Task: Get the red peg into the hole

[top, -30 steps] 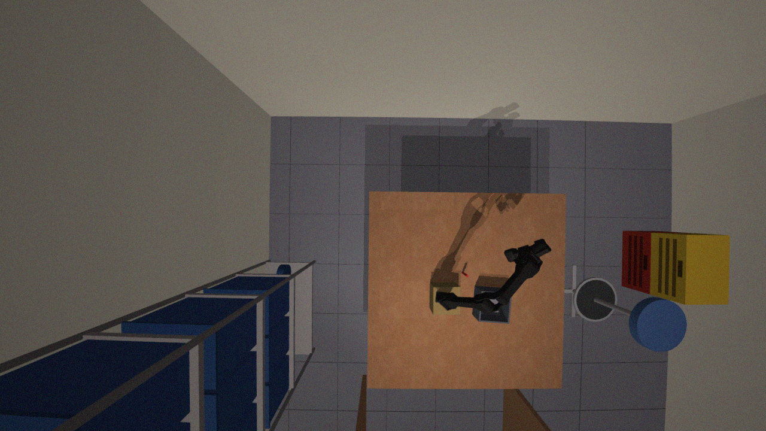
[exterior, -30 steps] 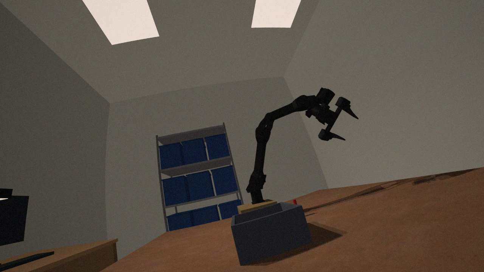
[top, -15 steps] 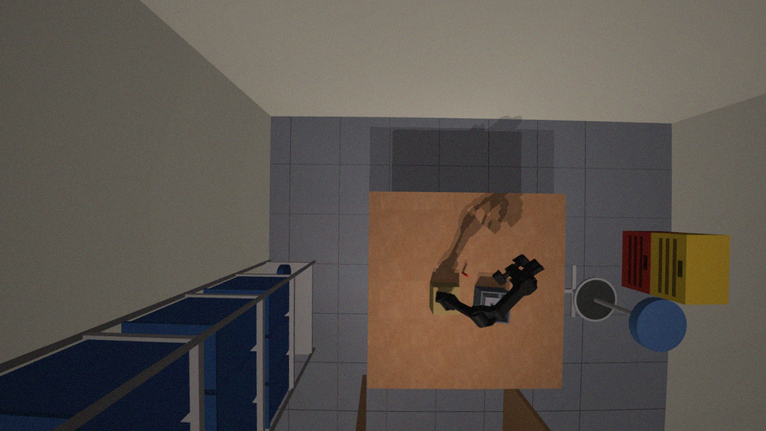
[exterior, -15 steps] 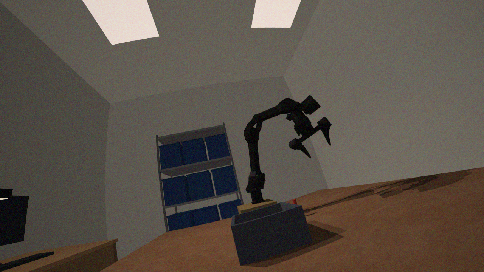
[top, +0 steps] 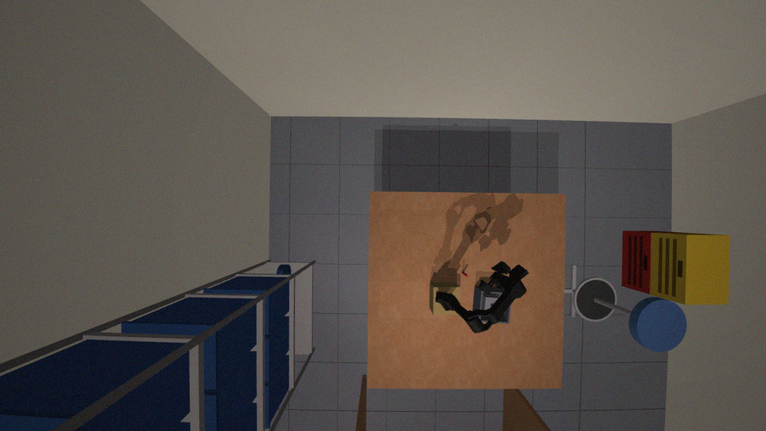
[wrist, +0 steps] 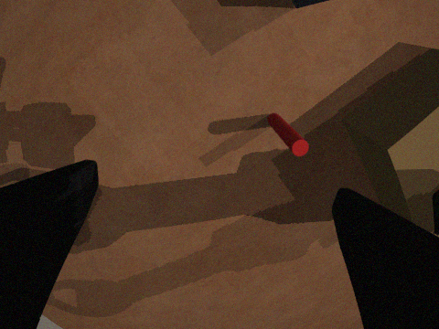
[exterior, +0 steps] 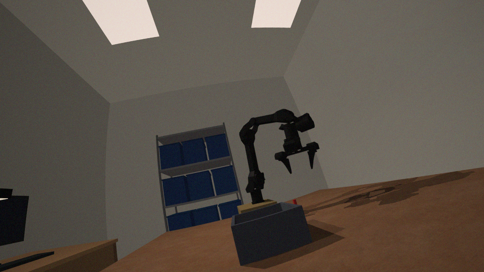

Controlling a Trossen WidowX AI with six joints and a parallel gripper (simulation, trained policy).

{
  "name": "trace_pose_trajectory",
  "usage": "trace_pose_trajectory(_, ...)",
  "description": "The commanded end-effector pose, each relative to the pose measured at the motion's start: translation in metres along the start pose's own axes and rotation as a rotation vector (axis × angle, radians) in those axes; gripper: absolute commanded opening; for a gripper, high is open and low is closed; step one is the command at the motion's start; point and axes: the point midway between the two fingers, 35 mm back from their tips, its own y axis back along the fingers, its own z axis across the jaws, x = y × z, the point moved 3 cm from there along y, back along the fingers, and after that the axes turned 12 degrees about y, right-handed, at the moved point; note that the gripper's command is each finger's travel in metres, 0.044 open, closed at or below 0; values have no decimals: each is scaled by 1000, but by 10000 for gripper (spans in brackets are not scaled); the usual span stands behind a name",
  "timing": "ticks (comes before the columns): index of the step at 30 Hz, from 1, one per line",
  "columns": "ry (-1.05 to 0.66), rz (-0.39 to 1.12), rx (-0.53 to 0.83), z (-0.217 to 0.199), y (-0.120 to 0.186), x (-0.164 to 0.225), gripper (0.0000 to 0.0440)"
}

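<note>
red peg (top: pixel 464 274) (exterior: pixel 294 201) (wrist: pixel 288 134) upright on the table (top: pixel 407 343) (exterior: pixel 389 229) (wrist: pixel 151 82), near the grey box (top: pixel 475 305) (exterior: pixel 272 233), black gripper (top: pixel 491 284) (exterior: pixel 301 171) (wrist: pixel 219 187) up above, fingers spread wide, grasping nothing

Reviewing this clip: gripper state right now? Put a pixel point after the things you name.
Gripper (top: pixel 491 278) (exterior: pixel 301 171) (wrist: pixel 219 187): open, jaws wide apart, holding nothing; the red peg (top: pixel 464 274) (exterior: pixel 294 201) (wrist: pixel 288 133) stands on the table (top: pixel 412 348) (exterior: pixel 389 229) (wrist: pixel 151 68).
</note>
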Motion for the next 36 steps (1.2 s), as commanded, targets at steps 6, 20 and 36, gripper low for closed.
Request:
trace_pose_trajectory(6,14,62,122,-27,-32,16,440)
trace_pose_trajectory(20,-9,94,207,-46,-82,27,440)
trace_pose_trajectory(36,-30,56,184,-50,-149,28,440)
